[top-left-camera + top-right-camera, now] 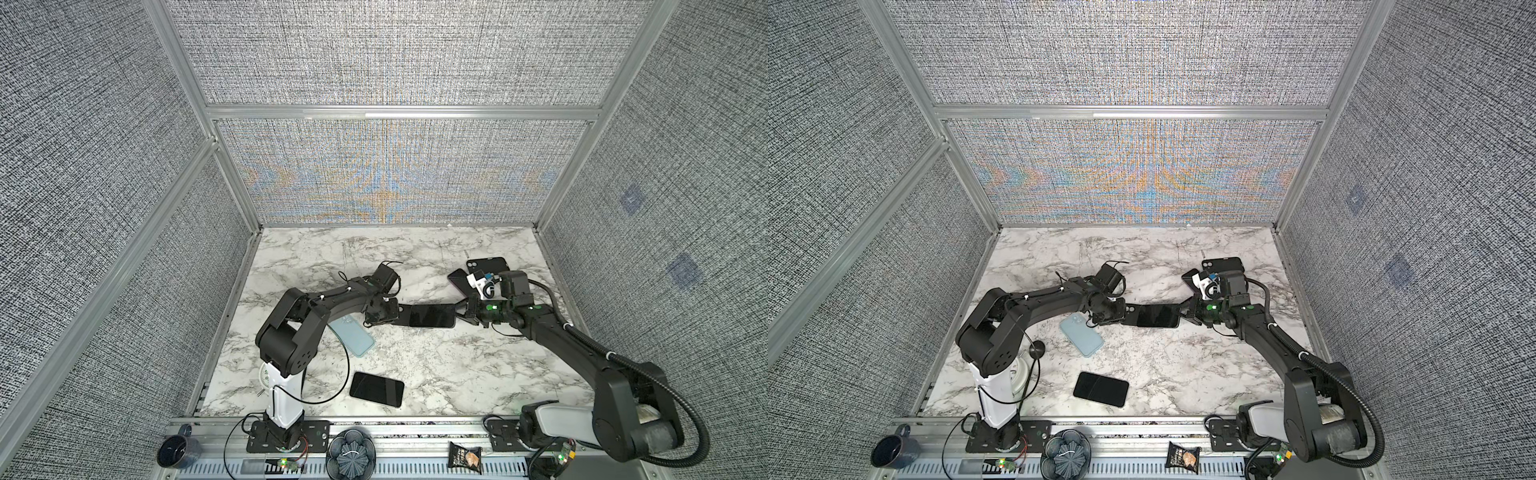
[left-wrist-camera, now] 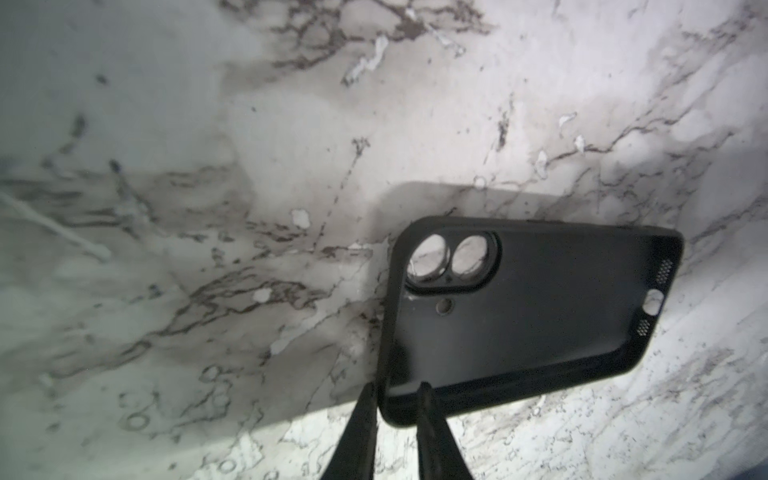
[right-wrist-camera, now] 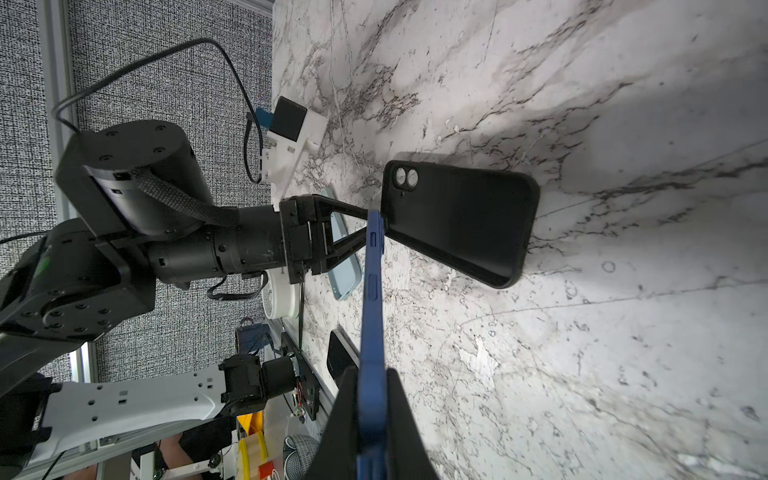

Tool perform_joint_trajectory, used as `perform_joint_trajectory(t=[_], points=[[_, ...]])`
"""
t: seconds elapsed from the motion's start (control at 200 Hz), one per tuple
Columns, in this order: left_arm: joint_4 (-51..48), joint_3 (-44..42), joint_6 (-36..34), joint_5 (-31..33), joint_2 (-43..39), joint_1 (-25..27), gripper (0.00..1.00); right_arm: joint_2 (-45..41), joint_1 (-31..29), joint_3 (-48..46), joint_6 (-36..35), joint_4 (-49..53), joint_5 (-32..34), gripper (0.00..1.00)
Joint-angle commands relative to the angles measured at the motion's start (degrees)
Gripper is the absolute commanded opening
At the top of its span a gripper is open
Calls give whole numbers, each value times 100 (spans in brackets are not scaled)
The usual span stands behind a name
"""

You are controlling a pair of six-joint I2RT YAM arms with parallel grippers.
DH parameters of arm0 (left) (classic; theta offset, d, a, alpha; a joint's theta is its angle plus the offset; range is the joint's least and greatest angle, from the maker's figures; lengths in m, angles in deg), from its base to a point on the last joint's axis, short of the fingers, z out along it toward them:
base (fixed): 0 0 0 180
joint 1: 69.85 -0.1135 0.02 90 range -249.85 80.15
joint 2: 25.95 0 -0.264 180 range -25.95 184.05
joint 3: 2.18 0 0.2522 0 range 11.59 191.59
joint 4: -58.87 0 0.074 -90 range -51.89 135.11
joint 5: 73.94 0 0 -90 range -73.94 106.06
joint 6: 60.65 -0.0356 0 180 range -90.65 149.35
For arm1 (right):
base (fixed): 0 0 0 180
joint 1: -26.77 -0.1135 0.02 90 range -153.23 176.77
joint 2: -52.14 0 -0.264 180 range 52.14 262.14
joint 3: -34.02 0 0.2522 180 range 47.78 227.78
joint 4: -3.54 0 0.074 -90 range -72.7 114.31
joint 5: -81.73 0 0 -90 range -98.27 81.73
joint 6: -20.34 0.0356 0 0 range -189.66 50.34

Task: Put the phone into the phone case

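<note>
phone (image 1: 432, 316): dark screen, blue sides; it is raised off the marble table (image 1: 457, 365) between the two arms, with the screen seen from above in both top views.
right gripper (image 3: 372, 370): the jaws are clamped on one short end of the phone (image 3: 372, 316), which is seen edge-on in the right wrist view.
black case (image 2: 540, 316): it is raised off the table and tilted, with its shadow cast on the marble; marble is seen through its two lens holes in the left wrist view.
case and phone: in both top views most of the black case (image 1: 1130, 310) is covered by the phone, and only its camera end is shown.
left gripper (image 2: 397, 386): it is set at a corner of the case's camera end; its fingers (image 2: 365, 428) are placed on either side of the case wall, a little apart. whether the wall is pinched cannot be told from this blurred view.
light blue case (image 1: 353, 334): it is laid flat on the table, partly hidden under the left arm.
second dark phone (image 1: 376, 388): it is laid flat near the front edge, well apart from both grippers.
spare black case (image 1: 486, 264): it is laid at the far right, near the right arm's wrist.
</note>
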Motion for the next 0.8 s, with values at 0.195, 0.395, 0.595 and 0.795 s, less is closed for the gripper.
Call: perform_joint_trajectory(t=[0.195, 0.395, 0.595, 0.795], points=[[631, -311, 135, -471, -346, -30, 23, 94, -7, 99, -121, 17, 32, 0], [879, -597, 152, -601, -633, -183, 33, 272, -2, 250, -208, 56, 45, 0], [985, -748, 66, -749, -810, -431, 43, 551, 4, 426, -296, 83, 54, 0], [1163, -789, 21, -978, -815, -571, 54, 841, 0, 602, -296, 61, -7, 0]])
